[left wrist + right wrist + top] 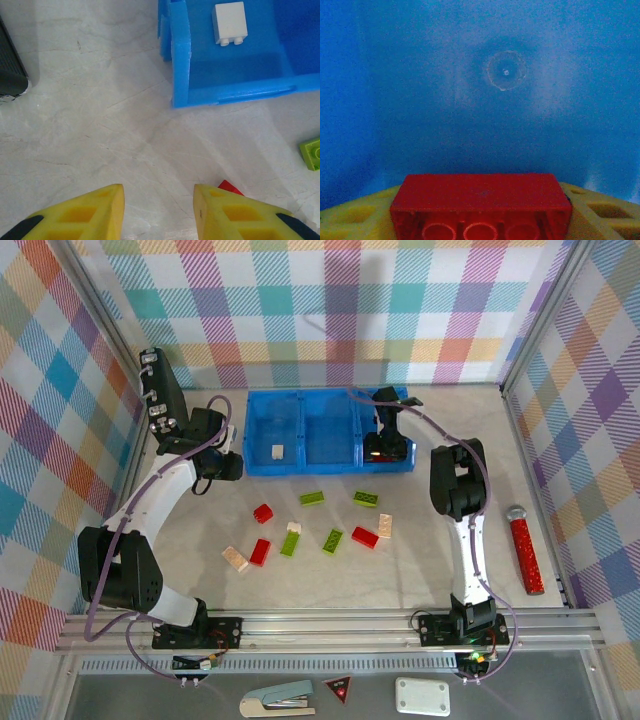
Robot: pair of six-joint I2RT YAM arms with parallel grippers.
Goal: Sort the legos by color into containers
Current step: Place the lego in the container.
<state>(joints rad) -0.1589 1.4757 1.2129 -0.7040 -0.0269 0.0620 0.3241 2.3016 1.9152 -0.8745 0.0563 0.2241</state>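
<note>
Three plaid walls (330, 300) around marbled tabletop (420, 570)

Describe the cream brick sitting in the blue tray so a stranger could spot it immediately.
Find the blue tray at the far side of the table. In its left compartment, toward the front wall, lies a cream brick. The other cream bricks lie loose on the table among red bricks and green bricks; this one is inside the tray.
</note>
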